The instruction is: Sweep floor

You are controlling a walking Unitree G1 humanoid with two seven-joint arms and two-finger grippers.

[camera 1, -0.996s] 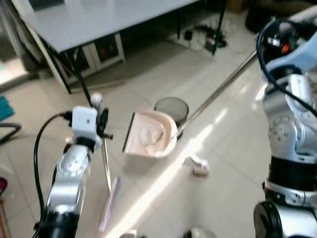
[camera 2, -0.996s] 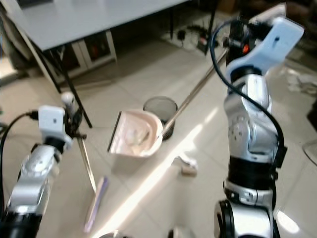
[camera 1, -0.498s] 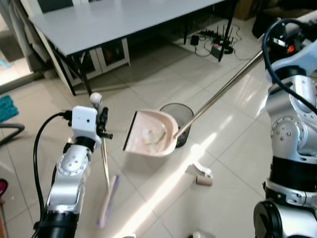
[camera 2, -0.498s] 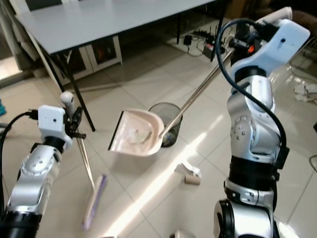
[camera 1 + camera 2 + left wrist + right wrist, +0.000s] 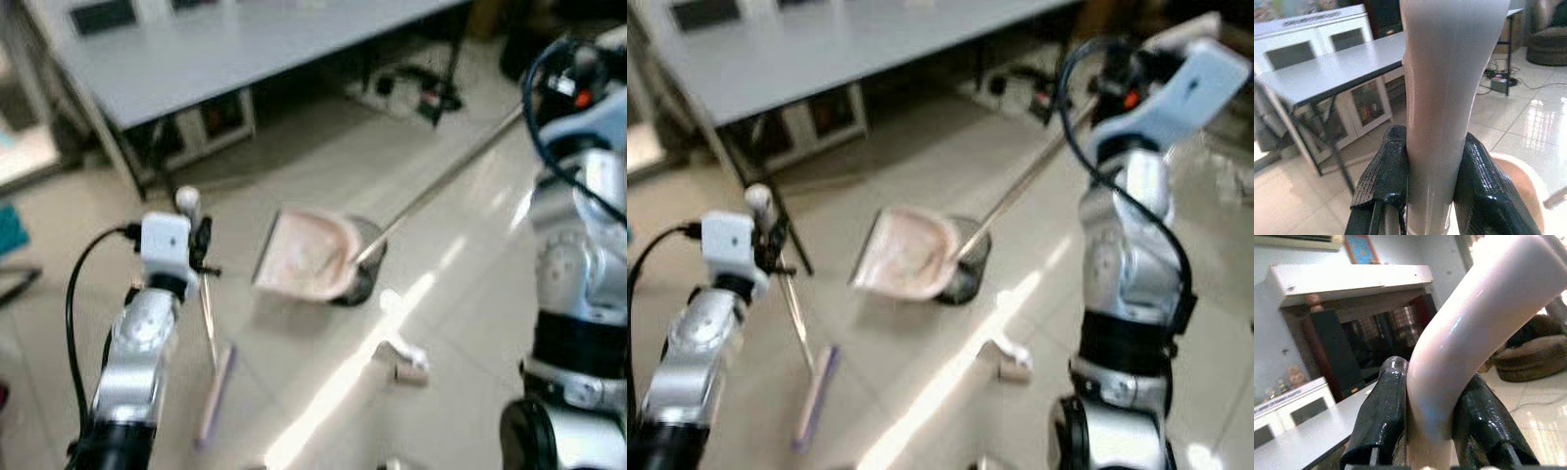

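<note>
- So, left eye view: our left gripper (image 5: 196,257) sits low on our left, clamped on the top of the broom (image 5: 208,333). The stick drops down toward the floor, and the pale brush head lies flat on the tiles just below. The dustpan (image 5: 312,257) hangs in the middle, held about level, in front and to the left of the dark bin (image 5: 364,276). Its long handle runs up and off to our right arm. It's blurry, so we can't say whether anything is left in the pan.
- Right eye view: same scene. The right gripper (image 5: 1114,73) is up high by the blue wrist, with the metal handle slanting down from it to the pan. There's a small scrap of litter (image 5: 1007,360) on the tiles, on our side of the bin, between the broom head and our right leg.
- Left wrist view: the two black fingers (image 5: 1385,181) are squeezed tight on the pale broom stick, which stands upright between them. The pan's rim peeks in behind, so the pan is just past this gripper.
- Right wrist view: the fingers (image 5: 1382,416) are clenched round the curved white grip of the dustpan handle.
- What matters for the next bit, we reckon: the pan's long axis runs from high on the right down to the centre, mouth facing our left. The bin is behind it and to its right, so it needs moving over the bin before tilting. The dustpan arm is the one nearer that leftover scrap.
</note>
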